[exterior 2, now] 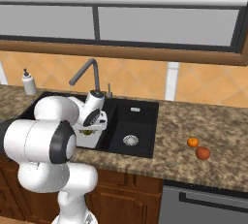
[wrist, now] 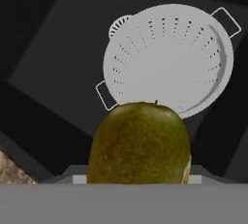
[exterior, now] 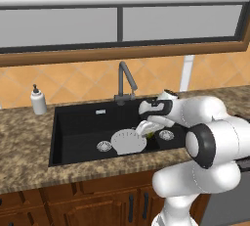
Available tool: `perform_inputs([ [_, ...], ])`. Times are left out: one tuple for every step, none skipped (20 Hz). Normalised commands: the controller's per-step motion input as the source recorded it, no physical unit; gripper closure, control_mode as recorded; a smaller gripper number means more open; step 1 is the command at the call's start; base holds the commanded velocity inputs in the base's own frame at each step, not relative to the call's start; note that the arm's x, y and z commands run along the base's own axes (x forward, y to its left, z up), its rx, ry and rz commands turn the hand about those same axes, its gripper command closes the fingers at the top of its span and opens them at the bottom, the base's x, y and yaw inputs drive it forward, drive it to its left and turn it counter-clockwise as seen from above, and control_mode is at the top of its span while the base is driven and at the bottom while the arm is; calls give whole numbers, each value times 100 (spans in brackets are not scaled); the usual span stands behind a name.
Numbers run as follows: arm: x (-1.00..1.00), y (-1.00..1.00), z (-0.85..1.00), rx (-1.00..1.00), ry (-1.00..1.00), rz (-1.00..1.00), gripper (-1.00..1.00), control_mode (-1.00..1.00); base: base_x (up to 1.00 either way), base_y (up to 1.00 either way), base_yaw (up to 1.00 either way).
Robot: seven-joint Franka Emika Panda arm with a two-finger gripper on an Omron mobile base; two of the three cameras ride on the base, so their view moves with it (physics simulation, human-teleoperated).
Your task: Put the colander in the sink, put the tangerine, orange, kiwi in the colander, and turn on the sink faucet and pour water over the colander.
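The white-grey colander (exterior: pixel 128 141) (wrist: pixel 167 58) rests on the floor of the wide basin of the black sink (exterior: pixel 78 127), partly over a drain. My gripper (exterior: pixel 149 129) (exterior 2: pixel 88 130) hangs above the sink just right of the colander, shut on the olive-green kiwi (wrist: pixel 140 143) (exterior: pixel 152 132) (exterior 2: pixel 87 132). In the hand view the kiwi covers my fingertips, with the colander below and beyond it. Two round orange-coloured fruits lie on the counter right of the sink, a smaller one (exterior 2: pixel 193 142) and a larger, redder one (exterior 2: pixel 203 153). The dark faucet (exterior: pixel 126 80) (exterior 2: pixel 86 74) stands behind the sink with no stream under it.
A white soap dispenser (exterior: pixel 38 100) (exterior 2: pixel 28 83) stands on the granite counter left of the sink. The narrower basin has a silver drain (exterior 2: pixel 130 140). A tiled wall and a window run behind the counter; wooden cabinets sit below.
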Motion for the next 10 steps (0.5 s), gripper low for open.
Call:
perform_inputs([
  [19,54,-46,4,1,0,100,-100,0,0,0],
  [24,59,-41,2,1,0,100,-100,0,0,0],
  [24,66,-37,0,0,0,100,-100,0,0,0],
  [26,64,-36,0,0,0,100,-100,0,0,0],
  [29,59,-36,0,1,0,100,-100,0,0,0],
  [31,52,-36,0,1,-1,100,-100,0,0,0],
  [35,46,-36,0,2,-2,100,-100,0,0,0],
  [39,41,-38,0,3,-3,100,-100,0,0,0],
  [34,39,-34,0,2,-3,100,-100,0,0,0],
  [32,33,-34,0,1,-3,100,-100,0,0,0],
])
